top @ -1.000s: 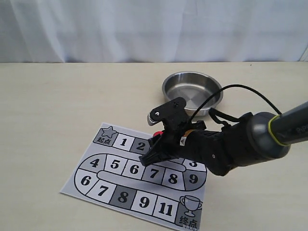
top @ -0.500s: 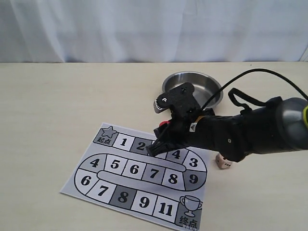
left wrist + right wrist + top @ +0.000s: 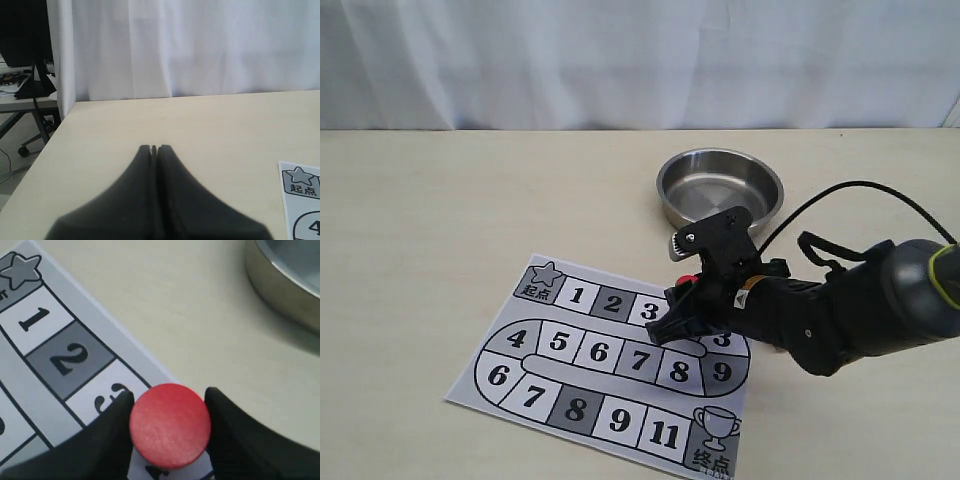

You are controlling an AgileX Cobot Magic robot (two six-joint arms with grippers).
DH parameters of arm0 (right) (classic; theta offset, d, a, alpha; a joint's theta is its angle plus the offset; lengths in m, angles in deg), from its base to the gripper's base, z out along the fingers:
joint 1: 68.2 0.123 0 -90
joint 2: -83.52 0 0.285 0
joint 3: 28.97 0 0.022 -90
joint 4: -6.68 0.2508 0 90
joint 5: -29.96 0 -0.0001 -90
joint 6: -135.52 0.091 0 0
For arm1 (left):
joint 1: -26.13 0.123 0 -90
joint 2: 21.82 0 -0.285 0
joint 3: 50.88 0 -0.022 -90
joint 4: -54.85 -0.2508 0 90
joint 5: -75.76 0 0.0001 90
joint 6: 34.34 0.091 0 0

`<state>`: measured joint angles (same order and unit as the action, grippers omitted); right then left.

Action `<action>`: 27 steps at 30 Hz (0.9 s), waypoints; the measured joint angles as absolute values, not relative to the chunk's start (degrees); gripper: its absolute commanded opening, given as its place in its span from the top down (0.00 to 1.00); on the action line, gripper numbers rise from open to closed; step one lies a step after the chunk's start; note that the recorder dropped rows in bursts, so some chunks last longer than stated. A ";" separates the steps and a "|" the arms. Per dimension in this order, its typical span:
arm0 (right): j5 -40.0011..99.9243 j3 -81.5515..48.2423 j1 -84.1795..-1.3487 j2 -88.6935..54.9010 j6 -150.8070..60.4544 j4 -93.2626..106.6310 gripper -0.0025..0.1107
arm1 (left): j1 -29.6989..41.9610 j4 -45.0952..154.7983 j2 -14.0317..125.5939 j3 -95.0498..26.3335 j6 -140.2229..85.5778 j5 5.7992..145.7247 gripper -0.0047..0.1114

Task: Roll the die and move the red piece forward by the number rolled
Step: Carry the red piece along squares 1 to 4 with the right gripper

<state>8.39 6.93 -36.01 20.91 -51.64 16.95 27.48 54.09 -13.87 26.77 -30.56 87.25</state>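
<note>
The red piece point(image 3: 170, 425) is a plain red cylinder, and my right gripper point(image 3: 169, 394) is shut on it, a black finger pressed to each side. It sits over the board's square 4, just past square 3. In the exterior view only its top point(image 3: 688, 281) shows above the right gripper point(image 3: 675, 318). The arm blocks the spot where the die lay, so the die is hidden. My left gripper point(image 3: 155, 148) is shut on nothing, over bare table.
The printed paper board point(image 3: 570, 350) lies flat on the tan table, its start star point(image 3: 22, 267) at the corner toward the left arm. A steel bowl point(image 3: 720, 185) stands behind the board, close to the right gripper. A table edge point(image 3: 45, 150) is near the left gripper.
My right arm has carried the red piece along the board from near squares 2 and 3 to square 4 and lowered it. The die, visible half a second ago, is now covered by the arm.
</note>
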 measured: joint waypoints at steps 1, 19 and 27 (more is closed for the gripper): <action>7.80 6.93 -36.01 21.15 -51.64 16.95 0.94 | 27.48 54.09 -13.87 26.77 -30.56 87.25 0.96; 8.45 6.93 -36.01 16.78 -53.64 16.69 0.94 | 27.48 54.09 -13.87 26.77 -30.56 87.25 0.96; 11.28 6.97 -36.01 15.54 -56.54 16.58 0.94 | 27.48 54.09 -13.87 26.77 -30.56 87.25 0.96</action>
<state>11.28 6.97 -36.01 15.54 -56.54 16.58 27.48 54.09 -13.87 26.77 -30.56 87.25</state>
